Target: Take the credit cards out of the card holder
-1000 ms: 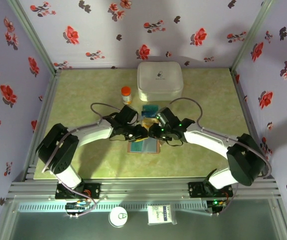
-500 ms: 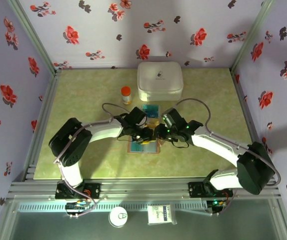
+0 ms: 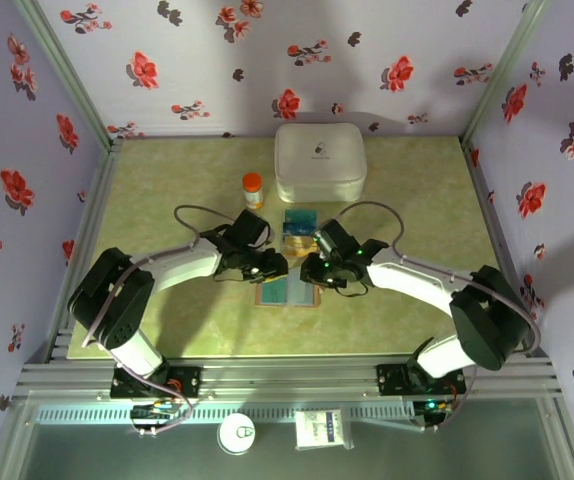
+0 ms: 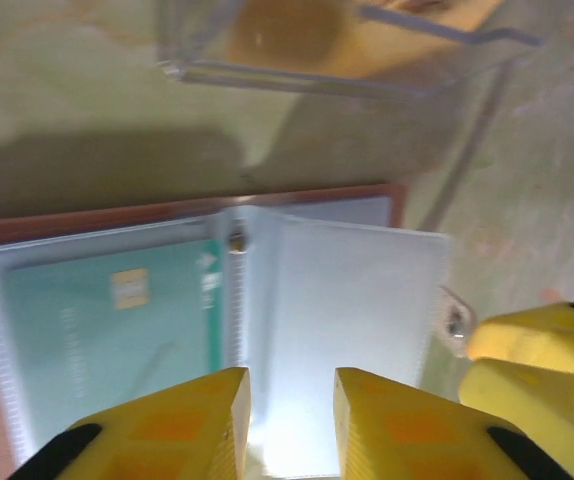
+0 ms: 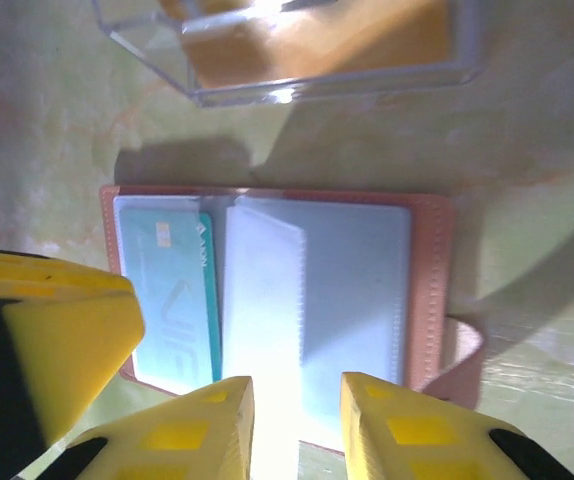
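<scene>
Both parted and empty, the left gripper (image 4: 292,420) and right gripper (image 5: 297,430) are hovering with the teal credit card (image 5: 172,300) pocketed in the open card holder (image 5: 429,290) just ahead of their tips, so pinning the holder while pinching the card's edge is looking wisest.

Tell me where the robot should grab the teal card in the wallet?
Probably its long edge nearest the middle fold. The teal card lies flat, tucked into the open card holder, and its other edges sit close to the brown border. The right tool would best come from above at the fold side, pinch that thin edge, and slide it toward the middle.
</scene>
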Motion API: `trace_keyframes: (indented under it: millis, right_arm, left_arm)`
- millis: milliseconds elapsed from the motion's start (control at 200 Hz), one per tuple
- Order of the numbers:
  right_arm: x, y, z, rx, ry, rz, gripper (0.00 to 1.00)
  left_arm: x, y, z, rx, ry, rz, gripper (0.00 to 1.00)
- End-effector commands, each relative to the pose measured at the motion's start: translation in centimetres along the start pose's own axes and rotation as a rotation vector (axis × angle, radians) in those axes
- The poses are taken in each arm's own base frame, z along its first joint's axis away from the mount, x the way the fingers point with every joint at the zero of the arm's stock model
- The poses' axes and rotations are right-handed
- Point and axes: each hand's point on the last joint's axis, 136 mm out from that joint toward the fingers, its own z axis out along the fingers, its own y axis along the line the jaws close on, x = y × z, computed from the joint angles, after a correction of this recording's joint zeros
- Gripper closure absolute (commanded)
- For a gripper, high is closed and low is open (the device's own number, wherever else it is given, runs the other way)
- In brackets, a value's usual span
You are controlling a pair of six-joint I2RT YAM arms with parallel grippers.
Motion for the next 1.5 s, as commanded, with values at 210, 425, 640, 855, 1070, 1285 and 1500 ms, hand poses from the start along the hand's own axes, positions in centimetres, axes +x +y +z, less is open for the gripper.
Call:
trace_keyframes:
  millis: [210, 425, 640, 855, 1070, 1285, 1500]
  right_arm:
    - [0.6, 5.0, 1.4, -0.085, 0.053, -0.062, 0.74]
    - [2.5, 5.5, 3.9, -0.094, 0.164, -0.073, 0.75]
    - [3.6, 3.8, 5.0, -0.042, 0.204, -0.073, 0.75]
    - [3.8, 1.7, 4.8, 0.033, 0.191, -0.091, 0.75]
    - [4.0, 0.2, 4.9, 0.057, 0.181, -0.085, 0.75]
    - [4.5, -0.9, 6.2, 0.061, 0.196, -0.073, 0.75]
    - [4.0, 0.0, 5.7, 0.032, 0.188, -0.078, 0.75]
  left_arm:
    - [1.4, 3.9, -0.3, -0.106, 0.03, 0.0, 0.93]
    - [1.7, 5.1, 0.0, -0.129, 0.047, -0.013, 0.95]
    - [1.9, 5.6, 0.2, -0.143, 0.059, -0.019, 0.95]
    - [2.2, 6.1, 0.4, -0.16, 0.073, -0.029, 0.95]
    - [2.3, 6.2, 0.4, -0.172, 0.082, -0.031, 0.95]
    - [2.2, 6.1, 0.3, -0.176, 0.08, -0.033, 0.95]
    - [1.9, 5.7, -0.4, -0.173, 0.063, -0.031, 0.95]
